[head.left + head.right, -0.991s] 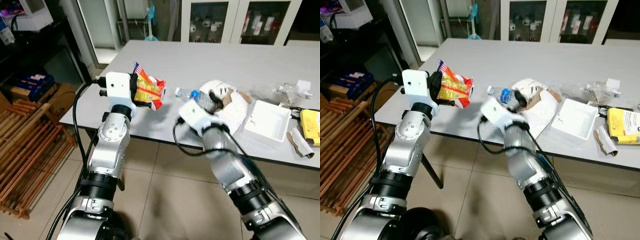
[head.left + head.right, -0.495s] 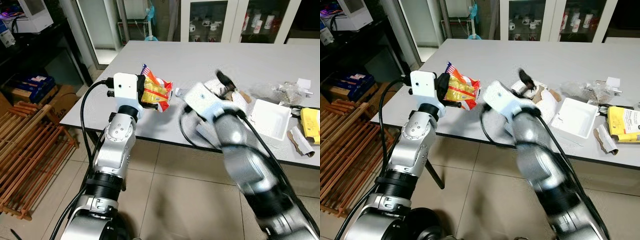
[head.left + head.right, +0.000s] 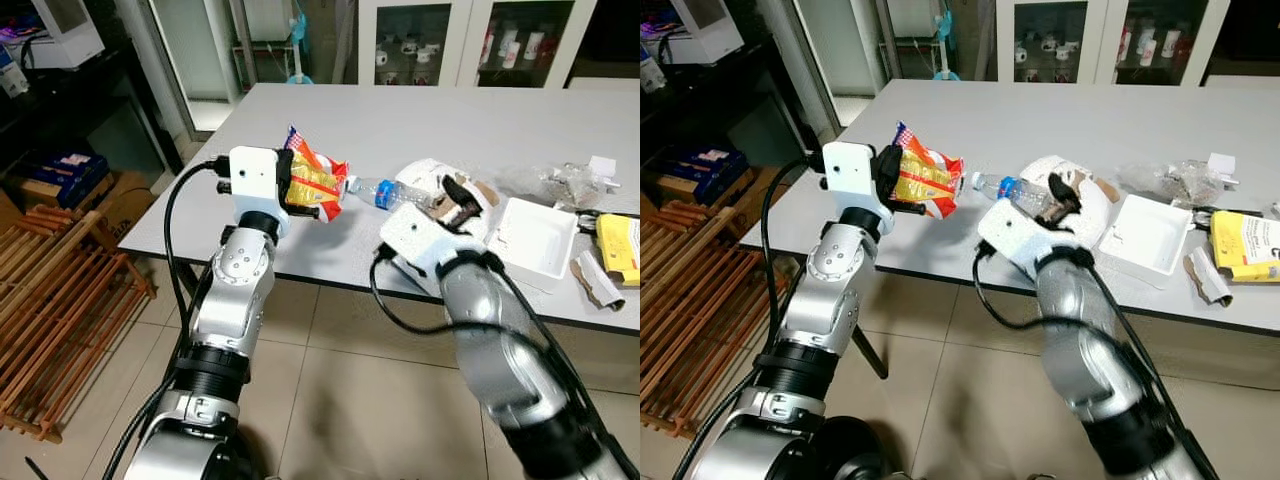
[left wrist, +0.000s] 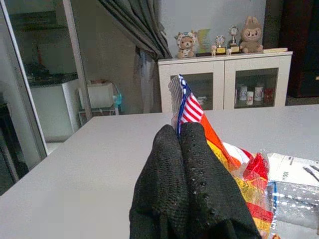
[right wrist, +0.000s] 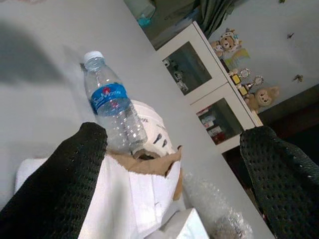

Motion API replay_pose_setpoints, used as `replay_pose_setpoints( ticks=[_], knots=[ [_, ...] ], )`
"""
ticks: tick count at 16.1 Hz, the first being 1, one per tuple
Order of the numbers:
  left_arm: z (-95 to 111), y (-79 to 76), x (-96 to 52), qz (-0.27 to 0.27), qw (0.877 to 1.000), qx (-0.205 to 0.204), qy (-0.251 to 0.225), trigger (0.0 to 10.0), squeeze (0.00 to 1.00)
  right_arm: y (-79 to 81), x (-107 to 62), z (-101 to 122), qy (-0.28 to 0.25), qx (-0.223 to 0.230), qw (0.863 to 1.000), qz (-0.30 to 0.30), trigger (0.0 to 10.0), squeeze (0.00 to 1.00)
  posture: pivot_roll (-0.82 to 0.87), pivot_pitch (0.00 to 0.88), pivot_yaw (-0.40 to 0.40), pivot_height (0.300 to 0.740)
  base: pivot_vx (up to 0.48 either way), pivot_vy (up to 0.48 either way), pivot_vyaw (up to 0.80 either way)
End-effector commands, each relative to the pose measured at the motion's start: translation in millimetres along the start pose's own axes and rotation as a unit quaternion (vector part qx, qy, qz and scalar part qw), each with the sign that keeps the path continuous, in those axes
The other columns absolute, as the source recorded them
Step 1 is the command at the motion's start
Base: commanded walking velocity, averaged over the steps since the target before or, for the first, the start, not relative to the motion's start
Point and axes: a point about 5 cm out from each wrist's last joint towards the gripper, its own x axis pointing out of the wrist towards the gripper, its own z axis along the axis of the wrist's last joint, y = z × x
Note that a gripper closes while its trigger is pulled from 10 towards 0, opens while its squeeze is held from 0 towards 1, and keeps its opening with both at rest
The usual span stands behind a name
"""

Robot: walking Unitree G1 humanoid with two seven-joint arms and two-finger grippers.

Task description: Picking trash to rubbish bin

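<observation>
Your left gripper (image 4: 182,149) pinches the snack bag (image 3: 312,182) aloft for binning; your right gripper (image 5: 174,169) gapes near the plastic bottle (image 5: 112,117).

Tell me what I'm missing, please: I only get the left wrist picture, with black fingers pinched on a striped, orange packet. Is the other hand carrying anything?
Observer: No. The right hand is open and holds nothing; it hovers over the white paper bag near the table's front edge.
Operator: What is it nearest to?
Observer: A clear water bottle with a blue label lies on its side, partly on that bag, ahead of the open fingers.
Operator: And my packet, is it resting on the table?
Observer: No. The left hand holds the snack packet up in the air, above the table near its front corner.
</observation>
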Motion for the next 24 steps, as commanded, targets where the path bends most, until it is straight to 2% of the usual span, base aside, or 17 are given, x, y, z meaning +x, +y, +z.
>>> replay_pose_setpoints(
  ticks=[1, 4, 6, 7, 10, 13, 19, 21, 24],
  knots=[
    [-4.5, 2.6, -1.8, 0.000, 1.000, 0.006, 0.006, 10.0, 0.00, -0.9, -6.0, 1.3, -0.004, -0.006, 1.000, -0.014, 10.0, 0.00, -0.07, 0.000, 0.104, 0.740, 0.000, 0.000, 0.00],
    [-6.0, 1.2, -2.2, -0.001, 1.000, 0.003, 0.006, 10.0, 0.00, 10.7, -16.1, -2.6, -0.025, -0.046, 0.998, -0.023, 10.0, 0.00, -0.08, 0.000, 0.097, 0.740, 0.000, 0.000, 0.00],
    [-6.4, 0.7, -2.2, -0.001, 1.000, 0.002, 0.005, 10.0, 0.00, 14.1, -17.2, -4.5, -0.041, -0.079, 0.996, -0.028, 10.0, 0.00, -0.08, 0.000, 0.096, 0.740, 0.000, 0.000, 0.00],
    [-6.8, -0.2, -2.4, -0.002, 1.000, 0.000, 0.005, 10.0, 0.00, 15.9, -17.9, -14.2, -0.045, -0.117, 0.992, -0.031, 10.0, 0.00, -0.08, 0.000, 0.094, 0.740, 0.000, 0.000, 0.00],
    [-7.1, -0.2, -3.0, -0.002, 1.000, 0.000, 0.003, 10.0, 0.00, 18.1, -21.7, -21.6, -0.062, -0.148, 0.987, -0.018, 10.0, 0.00, -0.08, 0.000, 0.089, 0.740, 0.000, 0.000, 0.00],
    [-7.4, -0.1, -4.4, 0.000, 1.000, 0.000, 0.002, 10.0, 0.00, 21.3, -30.5, -14.2, -0.087, -0.138, 0.987, -0.005, 10.0, 0.00, -0.08, 0.000, 0.082, 0.740, 0.000, 0.000, 0.00],
    [-8.4, -0.7, -5.6, -0.004, 1.000, 0.003, 0.002, 10.0, 0.00, 21.5, -39.5, -9.9, -0.092, -0.105, 0.990, 0.004, 10.0, 0.00, -0.09, 0.000, 0.082, 0.740, 0.000, 0.000, 0.00],
    [-8.7, -2.3, -5.4, -0.007, 1.000, 0.003, 0.002, 10.0, 0.00, 33.7, -44.2, -22.1, -0.070, -0.115, 0.990, 0.036, 10.0, 0.00, -0.10, 0.000, 0.086, 0.740, 0.000, 0.000, 0.00],
    [-8.4, -3.0, -5.4, -0.010, 1.000, 0.003, 0.002, 10.0, 0.00, 37.4, -41.5, -27.1, -0.058, -0.110, 0.991, 0.043, 10.0, 0.00, -0.09, 0.000, 0.085, 0.740, 0.000, 0.000, 0.00]
  ],
)
